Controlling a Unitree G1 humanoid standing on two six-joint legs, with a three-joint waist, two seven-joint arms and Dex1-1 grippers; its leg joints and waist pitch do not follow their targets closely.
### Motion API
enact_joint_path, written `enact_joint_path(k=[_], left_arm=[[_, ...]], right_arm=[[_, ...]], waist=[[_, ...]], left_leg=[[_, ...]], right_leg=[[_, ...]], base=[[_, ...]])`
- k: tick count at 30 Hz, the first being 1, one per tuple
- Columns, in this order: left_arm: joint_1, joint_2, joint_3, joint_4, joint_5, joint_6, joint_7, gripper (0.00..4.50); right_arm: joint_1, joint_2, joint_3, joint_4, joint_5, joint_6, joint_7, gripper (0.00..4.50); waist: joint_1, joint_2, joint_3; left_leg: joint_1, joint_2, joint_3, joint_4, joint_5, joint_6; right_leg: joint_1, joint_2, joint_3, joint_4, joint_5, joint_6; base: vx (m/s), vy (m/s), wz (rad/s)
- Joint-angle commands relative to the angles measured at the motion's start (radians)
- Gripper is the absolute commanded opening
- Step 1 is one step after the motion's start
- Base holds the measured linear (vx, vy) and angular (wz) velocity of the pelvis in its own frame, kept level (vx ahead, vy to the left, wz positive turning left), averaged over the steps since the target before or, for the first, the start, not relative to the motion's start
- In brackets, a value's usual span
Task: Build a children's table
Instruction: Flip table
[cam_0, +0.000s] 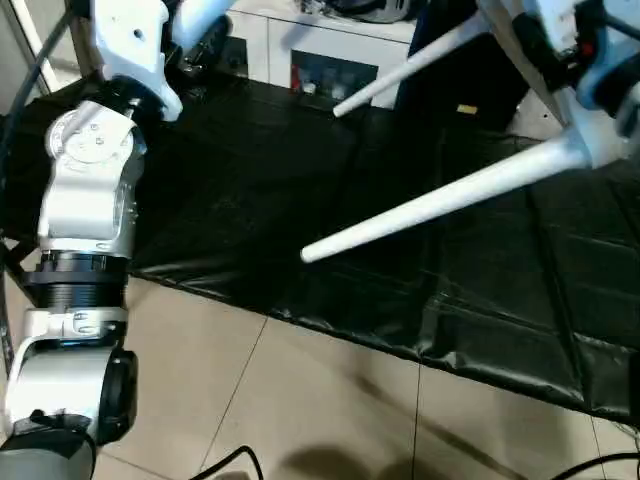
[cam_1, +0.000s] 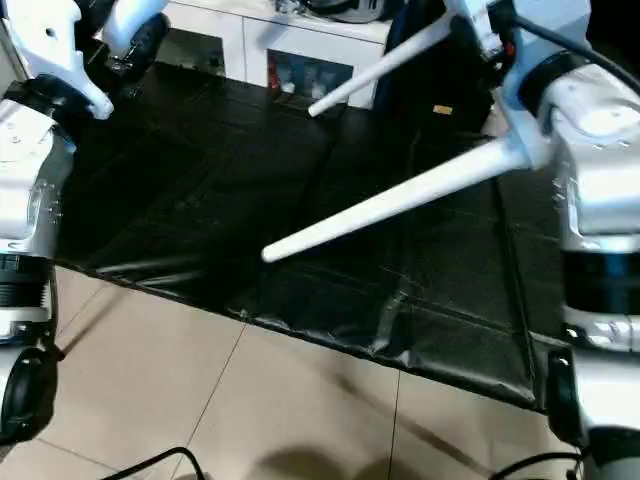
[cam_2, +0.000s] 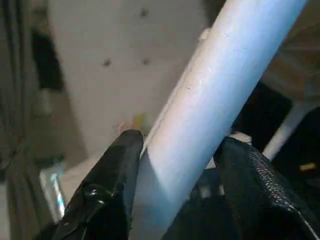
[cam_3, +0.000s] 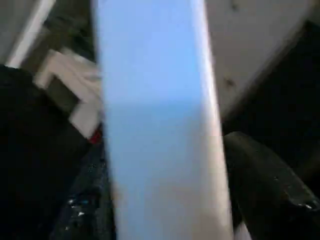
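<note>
**Grippers on a table leg and a frame rail above the mat**

We hold the children's table (cam_0: 470, 190) tilted above the black mat (cam_0: 250, 200), its legs pointing out, probably to turn it upright. Our left gripper (cam_2: 175, 165) is clamped on one leg (cam_2: 215, 100). Our right gripper (cam_3: 165, 200) straddles a flat rail of the table's frame; we cannot tell whether it grips.
</note>
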Motion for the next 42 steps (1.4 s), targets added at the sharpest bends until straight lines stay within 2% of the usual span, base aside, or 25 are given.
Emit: enact_joint_path(k=[1, 4, 5, 6, 8, 10, 12, 14, 17, 19, 20, 21, 22, 24, 26, 28, 31, 33, 34, 36, 38, 40, 42], left_arm=[[0.026, -0.033, 0.001, 0.034, -0.051, 0.066, 0.019, 2.24], [0.020, -0.029, -0.002, 0.041, -0.045, 0.071, 0.014, 2.18], [0.020, -0.028, -0.004, 0.041, -0.043, 0.072, 0.013, 2.18], [0.018, -0.028, -0.003, 0.041, -0.040, 0.079, 0.011, 2.17], [0.017, -0.026, -0.007, 0.043, -0.033, 0.077, 0.009, 2.15], [0.018, -0.026, -0.009, 0.043, -0.031, 0.078, 0.006, 2.15], [0.022, -0.024, -0.019, 0.046, -0.020, 0.062, -0.004, 2.13], [0.028, -0.025, -0.023, 0.047, -0.018, 0.053, -0.013, 2.11], [0.030, -0.026, -0.025, 0.051, -0.015, 0.055, -0.017, 2.09], [0.033, -0.023, -0.029, 0.055, -0.010, 0.054, -0.020, 2.07], [0.033, -0.023, -0.029, 0.055, -0.010, 0.054, -0.020, 2.06], [0.036, -0.022, -0.029, 0.057, -0.009, 0.053, -0.021, 2.05], [0.042, -0.020, -0.028, 0.059, -0.010, 0.050, -0.022, 2.04], [0.048, -0.018, -0.030, 0.060, -0.010, 0.046, -0.024, 2.01], [0.057, -0.016, -0.033, 0.061, -0.011, 0.039, -0.029, 2.00], [0.064, -0.012, -0.035, 0.062, -0.010, 0.037, -0.034, 1.99], [0.071, -0.006, -0.036, 0.066, -0.006, 0.038, -0.036, 1.96], [0.073, -0.007, -0.031, 0.066, -0.010, 0.043, -0.032, 1.95], [0.076, -0.006, -0.030, 0.064, -0.011, 0.044, -0.032, 1.95], [0.078, -0.005, -0.032, 0.064, -0.011, 0.040, -0.036, 1.90], [0.085, -0.003, -0.038, 0.064, -0.013, 0.027, -0.053, 1.89], [0.087, -0.003, -0.041, 0.064, -0.014, 0.022, -0.058, 1.85], [0.094, -0.004, -0.046, 0.060, -0.017, 0.016, -0.069, 1.84]], right_arm=[[0.037, 0.000, 0.063, -0.013, 0.035, -0.010, 0.101, 3.48], [0.071, -0.019, 0.053, -0.047, 0.059, -0.045, 0.154, 3.85], [0.078, -0.022, 0.045, -0.053, 0.064, -0.054, 0.159, 3.85], [0.081, -0.011, 0.004, -0.055, 0.089, -0.064, 0.158, 3.91], [0.079, 0.001, -0.044, -0.055, 0.125, -0.081, 0.157, 4.19], [0.078, 0.028, -0.109, -0.066, 0.182, -0.076, 0.143, 4.26], [0.060, 0.082, -0.214, -0.064, 0.276, -0.071, 0.096, 4.43], [0.055, 0.117, -0.339, -0.022, 0.359, -0.080, 0.030, 4.50], [0.100, 0.122, -0.383, -0.006, 0.403, -0.079, 0.048, 4.50], [0.162, 0.135, -0.407, -0.022, 0.469, -0.047, 0.101, 4.50], [0.163, 0.135, -0.407, -0.022, 0.469, -0.047, 0.102, 4.50], [0.204, 0.145, -0.412, -0.039, 0.506, -0.028, 0.136, 4.50], [0.285, 0.170, -0.410, -0.090, 0.579, 0.018, 0.196, 4.50], [0.344, 0.184, -0.402, -0.117, 0.615, 0.041, 0.238, 4.50], [0.443, 0.197, -0.376, -0.156, 0.658, 0.071, 0.311, 4.50], [0.513, 0.206, -0.354, -0.171, 0.665, 0.080, 0.341, 4.50], [0.570, 0.223, -0.353, -0.164, 0.669, 0.076, 0.342, 4.50], [0.588, 0.227, -0.356, -0.173, 0.679, 0.084, 0.343, 4.50], [0.598, 0.227, -0.357, -0.182, 0.684, 0.092, 0.342, 4.50], [0.608, 0.226, -0.347, -0.181, 0.665, 0.088, 0.333, 4.50], [0.615, 0.233, -0.325, -0.149, 0.606, 0.062, 0.291, 4.50], [0.616, 0.236, -0.317, -0.134, 0.585, 0.049, 0.275, 4.50], [0.606, 0.242, -0.274, -0.101, 0.520, 0.022, 0.243, 4.50]], waist=[[0.000, -0.005, -0.066], [0.000, -0.002, -0.063], [-0.001, -0.003, -0.063], [-0.002, -0.001, -0.062], [-0.004, 0.004, -0.064], [-0.009, 0.006, -0.065], [-0.010, 0.008, -0.067], [-0.004, 0.013, -0.070], [0.007, 0.012, -0.074], [0.011, 0.012, -0.074], [0.010, 0.010, -0.076], [0.009, 0.010, -0.075], [0.012, 0.011, -0.075], [0.014, 0.009, -0.074], [0.013, 0.010, -0.065], [0.011, 0.008, -0.063], [0.009, 0.007, -0.062], [0.008, 0.011, -0.062], [0.007, 0.016, -0.061], [0.007, 0.019, -0.061], [0.004, 0.020, -0.064], [0.004, 0.023, -0.068], [0.006, 0.022, -0.070]], left_leg=[[-0.006, 0.061, -0.026, -0.060, -0.035, 0.068], [0.000, 0.057, -0.024, -0.059, -0.074, 0.063], [0.003, 0.057, -0.026, -0.060, -0.085, 0.060], [0.004, 0.057, -0.026, -0.060, -0.092, 0.058], [0.011, 0.063, -0.029, -0.063, -0.108, 0.056], [0.013, 0.075, -0.036, -0.069, -0.121, 0.056], [0.018, 0.078, -0.035, -0.069, -0.124, 0.054], [0.021, 0.084, -0.034, -0.071, -0.091, 0.051], [0.014, 0.084, -0.031, -0.068, -0.039, 0.052], [0.009, 0.083, -0.031, -0.068, -0.026, 0.068], [0.006, 0.082, -0.031, -0.068, -0.019, 0.075], [0.005, 0.081, -0.033, -0.067, -0.017, 0.079], [0.007, 0.080, -0.030, -0.066, -0.030, 0.090], [0.004, 0.079, -0.031, -0.068, -0.044, 0.093], [0.007, 0.074, -0.029, -0.071, -0.078, 0.089], [0.012, 0.066, -0.028, -0.070, -0.116, 0.065], [0.015, 0.067, -0.032, -0.072, -0.130, 0.052], [0.018, 0.070, -0.035, -0.073, -0.139, 0.046], [0.021, 0.072, -0.035, -0.074, -0.146, 0.045], [0.029, 0.080, -0.039, -0.078, -0.168, 0.039], [0.024, 0.090, -0.045, -0.083, -0.163, 0.028], [0.024, 0.096, -0.046, -0.084, -0.142, 0.023], [0.021, 0.095, -0.044, -0.083, -0.116, 0.021]], right_leg=[[0.070, -0.108, 0.084, -0.093, -0.276, 0.027], [0.066, -0.104, 0.077, -0.111, -0.370, 0.069], [0.064, -0.103, 0.073, -0.116, -0.395, 0.081], [0.063, -0.103, 0.072, -0.118, -0.406, 0.082], [0.061, -0.105, 0.068, -0.124, -0.416, 0.075], [0.061, -0.109, 0.070, -0.117, -0.373, 0.040], [0.059, -0.115, 0.075, -0.114, -0.356, 0.015], [0.057, -0.119, 0.084, -0.104, -0.285, -0.031], [0.065, -0.120, 0.090, -0.084, -0.179, -0.076], [0.071, -0.124, 0.090, -0.082, -0.157, -0.082], [0.076, -0.123, 0.089, -0.082, -0.149, -0.081], [0.076, -0.122, 0.087, -0.081, -0.148, -0.082], [0.077, -0.125, 0.087, -0.088, -0.167, -0.075], [0.079, -0.124, 0.083, -0.096, -0.213, -0.049], [0.075, -0.120, 0.077, -0.114, -0.313, -0.014], [0.072, -0.120, 0.069, -0.135, -0.442, 0.043], [0.066, -0.117, 0.064, -0.142, -0.473, 0.077], [0.064, -0.119, 0.062, -0.146, -0.485, 0.086], [0.062, -0.120, 0.061, -0.148, -0.487, 0.083], [0.060, -0.124, 0.060, -0.151, -0.475, 0.069], [0.065, -0.130, 0.064, -0.142, -0.419, 0.038], [0.067, -0.136, 0.071, -0.131, -0.358, 0.006], [0.067, -0.137, 0.076, -0.120, -0.299, -0.023]], base=[[0.000, 0.000, 0.00], [0.000, 0.000, 0.00], [0.000, 0.000, 0.00], [0.000, 0.000, 0.00], [0.000, 0.000, 0.00], [0.000, 0.000, 0.00], [0.000, 0.000, 0.00], [0.000, 0.000, 0.00], [0.000, 0.000, 0.00], [0.000, 0.000, 0.00], [0.000, 0.000, 0.00], [0.000, 0.000, 0.00], [0.000, 0.000, 0.00], [0.000, 0.000, 0.00], [0.000, 0.000, 0.00], [0.000, 0.000, 0.00], [0.000, 0.000, 0.00], [0.000, 0.000, 0.00], [0.000, 0.000, 0.00], [0.000, 0.000, 0.00], [0.000, 0.000, 0.00], [0.000, 0.000, 0.00], [0.000, 0.000, 0.00]])
